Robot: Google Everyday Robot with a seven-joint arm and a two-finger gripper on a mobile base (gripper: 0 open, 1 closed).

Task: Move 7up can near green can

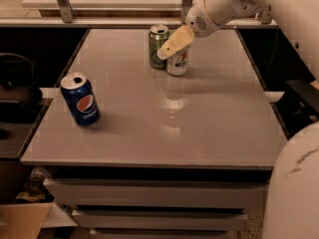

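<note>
The 7up can (178, 63) is white with a green and red logo. It stands upright at the far middle of the grey table (199, 128). The green can (158, 46) stands upright just to its left, almost touching it. My gripper (174, 42) comes in from the upper right and sits at the top of the 7up can, hiding that can's top. Its cream tip points down and left, between the two cans.
A blue Pepsi can (80, 99) stands upright near the table's left edge. My white arm (279, 9) runs along the right side, with the robot's white body (294, 193) at the lower right. A metal rail and shelf run behind the table.
</note>
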